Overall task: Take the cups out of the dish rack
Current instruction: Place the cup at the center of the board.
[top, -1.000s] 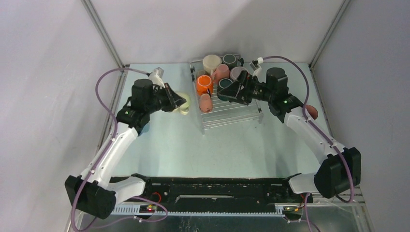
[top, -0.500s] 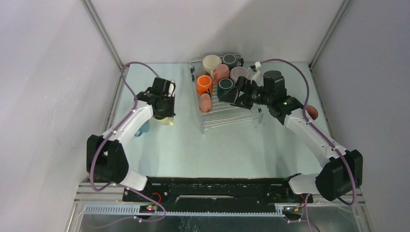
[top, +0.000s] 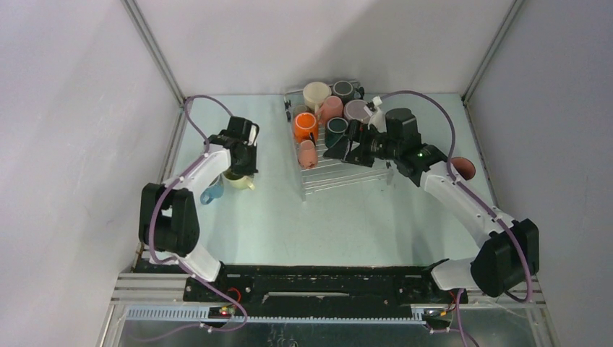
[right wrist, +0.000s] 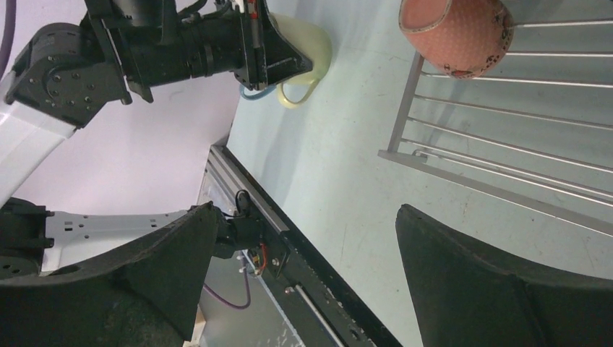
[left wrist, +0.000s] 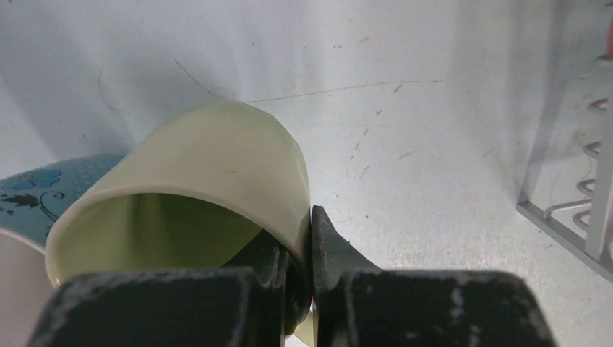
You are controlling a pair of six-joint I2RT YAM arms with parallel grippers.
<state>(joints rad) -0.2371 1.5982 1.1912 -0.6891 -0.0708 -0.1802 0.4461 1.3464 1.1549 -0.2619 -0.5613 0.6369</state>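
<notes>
Pale table (top: 303,217), grey walls (top: 65,144). Dish rack (top: 347,172), 12 o'clock. Left gripper (left wrist: 309,249) pinching pale-green cup (left wrist: 217,159), 10 o'clock, beside blue cup (top: 211,194). Right gripper (top: 337,148) wide, over rack.

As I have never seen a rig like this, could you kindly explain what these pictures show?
These are two robot arms bolted to the near edge of a table. The wide picture comes from a fixed camera above and behind them. The other two pictures come from a small camera on each wrist, looking along that arm's own claw. On the table stands a wire dish rack with several cups in it, among them an orange cup and a cream cup. A blue cup and a pink cup sit outside it on the table. The left claw is shut on the wall of a pale green cup, low beside the blue one. The right claw is open and empty, above the rack.
</notes>
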